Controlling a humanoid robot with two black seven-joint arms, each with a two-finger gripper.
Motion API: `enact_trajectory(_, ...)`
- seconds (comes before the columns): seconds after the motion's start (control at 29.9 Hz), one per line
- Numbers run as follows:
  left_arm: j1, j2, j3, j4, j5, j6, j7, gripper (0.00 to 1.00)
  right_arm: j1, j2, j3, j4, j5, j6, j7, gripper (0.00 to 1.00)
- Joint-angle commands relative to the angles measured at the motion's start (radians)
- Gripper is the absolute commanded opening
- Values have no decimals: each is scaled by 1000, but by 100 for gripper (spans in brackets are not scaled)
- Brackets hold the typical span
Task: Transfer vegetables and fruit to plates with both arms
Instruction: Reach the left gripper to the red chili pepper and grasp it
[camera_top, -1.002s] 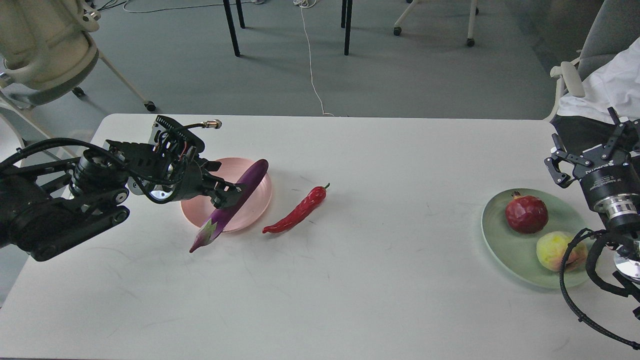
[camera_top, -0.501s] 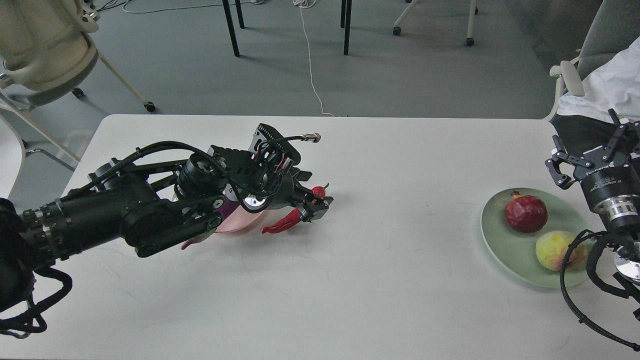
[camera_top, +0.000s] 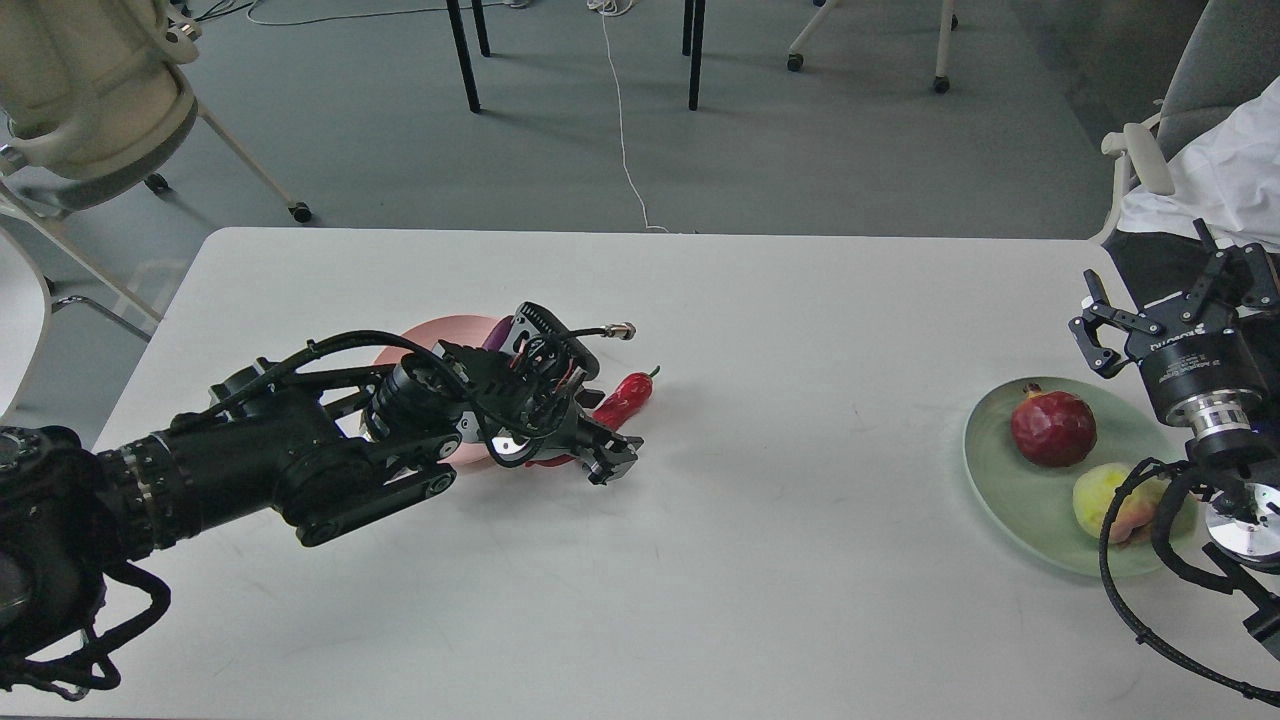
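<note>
My left gripper (camera_top: 607, 457) is low over the tail end of the red chili pepper (camera_top: 626, 393), whose upper half and stem show just beyond it. I cannot make out how its fingers stand. The pale pink plate (camera_top: 432, 335) lies behind my left wrist, mostly covered. Only a sliver of the purple eggplant (camera_top: 494, 335) shows on it. The pale green plate (camera_top: 1000, 480) at the right holds the dark red pomegranate (camera_top: 1052, 428) and the yellow-green peach (camera_top: 1100, 496). My right gripper (camera_top: 1160, 300) is open and empty, just beyond that plate.
The white table (camera_top: 760, 560) runs across the view. A cream chair (camera_top: 90, 90) stands off its far left corner, and a grey chair with white cloth (camera_top: 1210, 170) at the far right. My right arm's cable (camera_top: 1140, 600) loops over the green plate's near edge.
My left gripper let go of the eggplant on the pink plate, swung right to the chili, then dropped lower onto its tail end. My right gripper shifted slightly left.
</note>
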Motion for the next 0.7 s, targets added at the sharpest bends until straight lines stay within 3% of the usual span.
enact_trajectory(0.0,3,0,0,6,0,11,1,70,1,1,0,0,0,0,0,99)
enact_trajectory(0.1,14,3,0,6,-1,31,-2,66,1,1,0,-1,0,0,0,99)
enact_trajectory(0.27,15,9,4,7,0,29,-2,36,1,2,0,-1,0,0,0,99)
enact_trajectory(0.47,14,5,4,18,2,26,1,28,2,13,0,-1,-1,0,0,99)
enact_trajectory(0.67,8,0,2,18,2,25,3,8,4,12,0,-3,-1,0,0,99)
